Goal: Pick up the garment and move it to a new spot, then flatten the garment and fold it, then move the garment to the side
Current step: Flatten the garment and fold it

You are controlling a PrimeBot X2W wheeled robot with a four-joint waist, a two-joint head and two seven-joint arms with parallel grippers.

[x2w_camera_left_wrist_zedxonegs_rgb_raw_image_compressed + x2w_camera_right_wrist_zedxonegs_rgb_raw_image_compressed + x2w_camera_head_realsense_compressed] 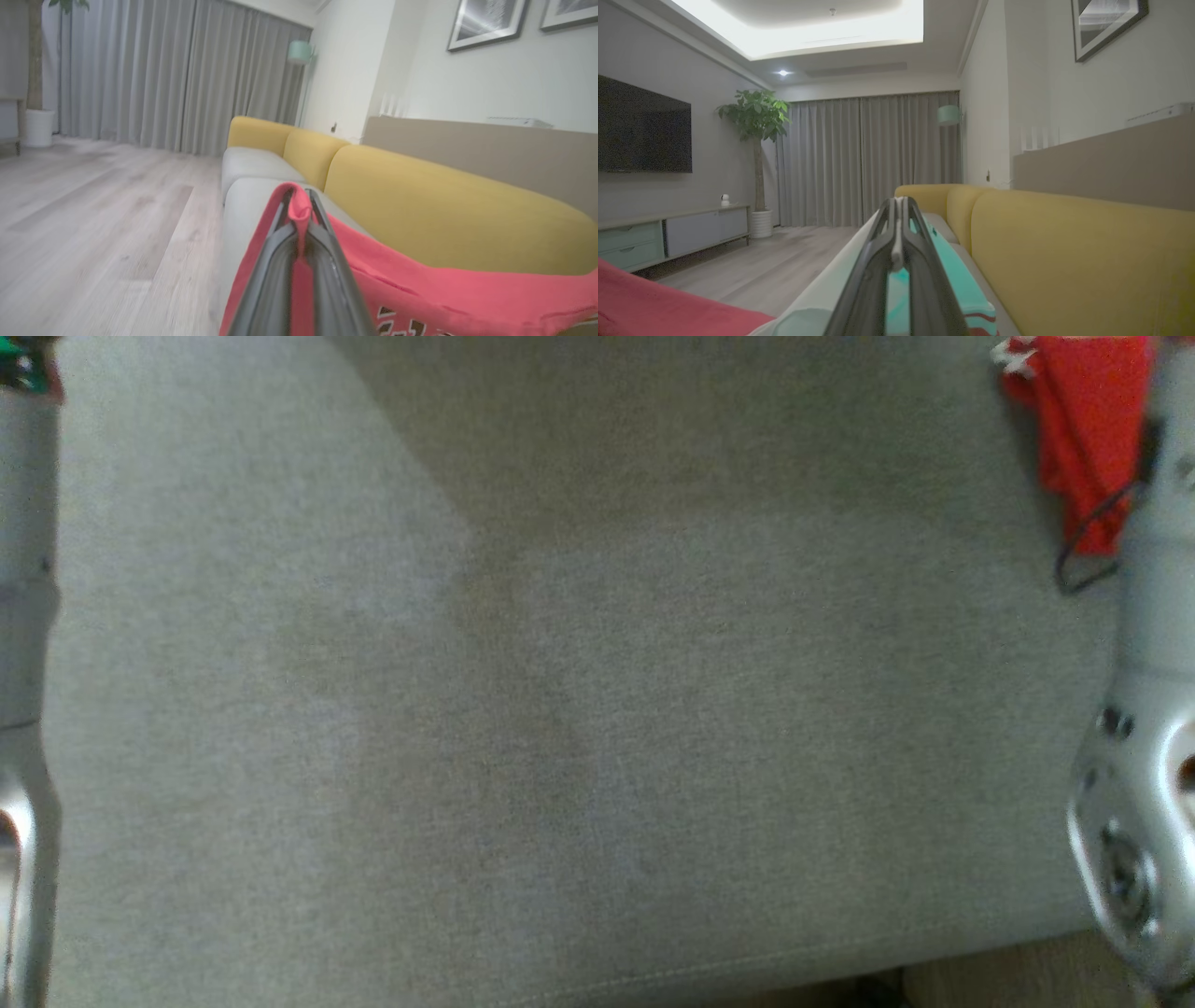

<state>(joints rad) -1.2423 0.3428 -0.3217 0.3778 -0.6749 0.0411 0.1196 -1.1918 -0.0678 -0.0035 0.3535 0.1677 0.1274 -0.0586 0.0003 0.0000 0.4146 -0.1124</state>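
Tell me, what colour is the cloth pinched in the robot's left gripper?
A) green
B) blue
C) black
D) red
D: the left wrist view shows the left gripper shut on a fold of the red garment.

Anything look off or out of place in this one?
Nothing spilled or damaged. The red garment drapes from the left gripper, jaws shut on it; the right gripper pinches a white-and-teal edge. A dark cable loop overlaps the cloth in the head view.
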